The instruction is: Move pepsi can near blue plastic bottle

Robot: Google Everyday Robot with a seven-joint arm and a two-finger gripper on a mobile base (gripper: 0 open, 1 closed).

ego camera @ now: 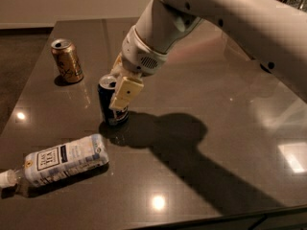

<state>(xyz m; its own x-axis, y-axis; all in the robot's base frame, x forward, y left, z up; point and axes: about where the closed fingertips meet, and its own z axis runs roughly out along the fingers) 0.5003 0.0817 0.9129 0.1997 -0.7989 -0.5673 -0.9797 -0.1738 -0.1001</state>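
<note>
The fingers (126,91) of the gripper (118,98) clasp the pepsi can (106,104) near its top; the can is upright, on or just above the dark desk (220,109); the blue plastic bottle (64,159) lies on its side nearby at seven o'clock, not touching; a gold can (67,60) stands at eleven o'clock.

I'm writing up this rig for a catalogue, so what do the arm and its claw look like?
The arm is clad in smooth, rounded white shells with small dark dots. The wrist carries a perforated vent patch. The claw, at the pepsi can, has flat pale tan fingers. No cables show.
</note>
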